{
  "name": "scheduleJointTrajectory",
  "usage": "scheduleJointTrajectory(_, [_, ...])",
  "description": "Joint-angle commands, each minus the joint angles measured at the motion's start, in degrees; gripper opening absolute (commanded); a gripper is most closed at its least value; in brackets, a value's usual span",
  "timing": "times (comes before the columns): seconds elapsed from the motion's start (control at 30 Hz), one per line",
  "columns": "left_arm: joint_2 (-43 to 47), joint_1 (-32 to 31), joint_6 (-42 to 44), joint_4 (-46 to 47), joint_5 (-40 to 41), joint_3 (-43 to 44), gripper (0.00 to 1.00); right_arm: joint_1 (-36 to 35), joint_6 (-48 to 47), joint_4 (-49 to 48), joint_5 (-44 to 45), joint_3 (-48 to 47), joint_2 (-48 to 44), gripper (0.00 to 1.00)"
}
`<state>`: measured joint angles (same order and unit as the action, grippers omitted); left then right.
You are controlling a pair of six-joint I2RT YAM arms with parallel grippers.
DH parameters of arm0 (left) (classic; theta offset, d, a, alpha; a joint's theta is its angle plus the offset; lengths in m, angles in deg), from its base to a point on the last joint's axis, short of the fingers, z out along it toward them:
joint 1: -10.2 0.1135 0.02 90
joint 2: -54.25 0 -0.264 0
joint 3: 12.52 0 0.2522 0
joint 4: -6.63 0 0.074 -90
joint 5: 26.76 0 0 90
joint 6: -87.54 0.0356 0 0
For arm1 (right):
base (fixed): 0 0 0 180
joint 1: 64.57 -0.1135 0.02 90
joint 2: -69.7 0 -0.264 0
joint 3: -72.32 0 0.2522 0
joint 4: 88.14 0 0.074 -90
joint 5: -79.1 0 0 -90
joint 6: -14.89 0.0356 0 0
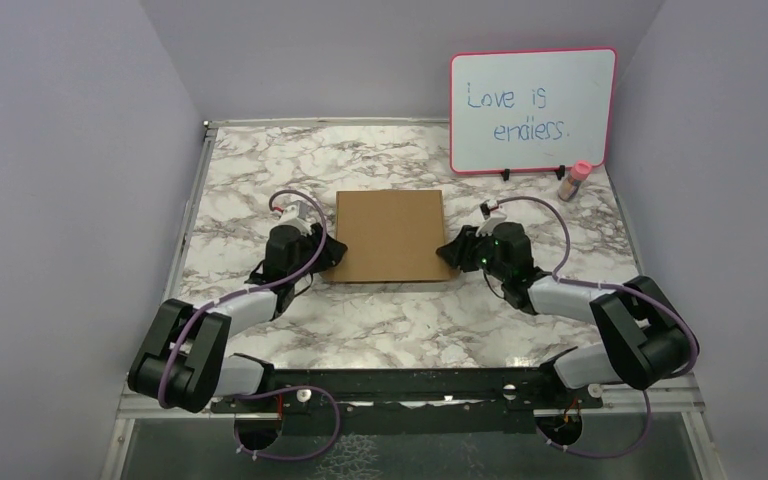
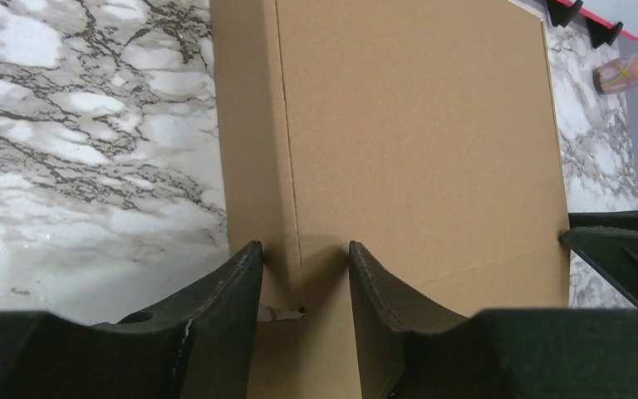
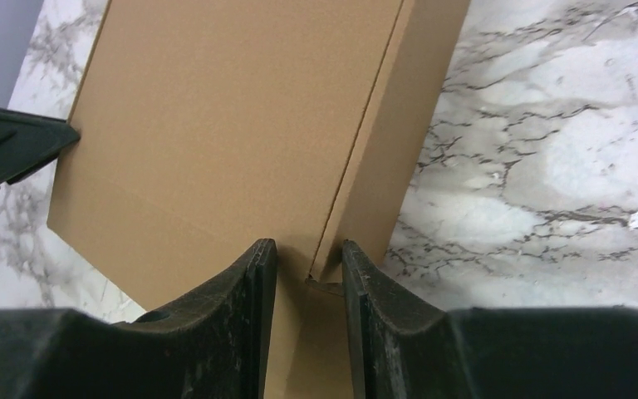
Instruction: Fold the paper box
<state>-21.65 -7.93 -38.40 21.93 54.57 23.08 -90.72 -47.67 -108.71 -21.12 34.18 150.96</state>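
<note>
- One paper box (image 1: 390, 237), closed and flat, lies on the marble table (image 1: 250, 170), about midway between the left and right sides.
- There are two arms with one gripper each. One pink-framed whiteboard (image 1: 532, 110) and one small bottle (image 1: 574, 181) stand at the far right.
- The left gripper (image 1: 332, 250) meets the box's near-left corner, and the right gripper (image 1: 447, 250) meets its near-right corner.
- In the left wrist view the fingers (image 2: 245, 287) stand apart astride the edge where the top meets the left side wall. I cannot tell whether they clamp the cardboard.
- In the right wrist view the fingers (image 3: 257, 283) likewise straddle the right edge at its near corner, with a gap between them. Again I cannot tell whether they grip.
- Both arms reach forward low over the table, elbows bent outward and wrists angled inward toward the box.
</note>
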Motion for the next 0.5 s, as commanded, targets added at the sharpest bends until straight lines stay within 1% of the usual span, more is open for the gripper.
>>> scheduleJointTrajectory(0.0, [3.8, -0.3, -1.0, -1.0, -2.1, -1.1, 0.43, -0.4, 0.8, 3.1, -6.3, 1.0, -3.4, 0.39])
scheduleJointTrajectory(0.13, [2.2, -0.4, -0.9, -1.0, -2.6, 0.4, 0.43, -0.7, 2.5, 3.0, -8.3, 2.4, -4.6, 0.38])
scheduleJointTrajectory(0.23, [1.0, -0.4, -1.0, -1.0, -2.0, 1.5, 0.45, -1.0, 2.5, 4.7, -7.7, 3.0, -5.8, 0.39])
scheduleJointTrajectory(0.33, [1.8, -0.3, -1.4, -1.2, 0.7, 1.7, 0.53, -0.9, 0.9, 9.6, -4.5, 2.0, -8.5, 0.44])
scheduleJointTrajectory(0.47, [6.9, -0.4, -2.3, -3.6, 6.0, 1.3, 0.61, -0.9, -2.7, 15.0, -0.9, 0.2, -13.3, 0.56])
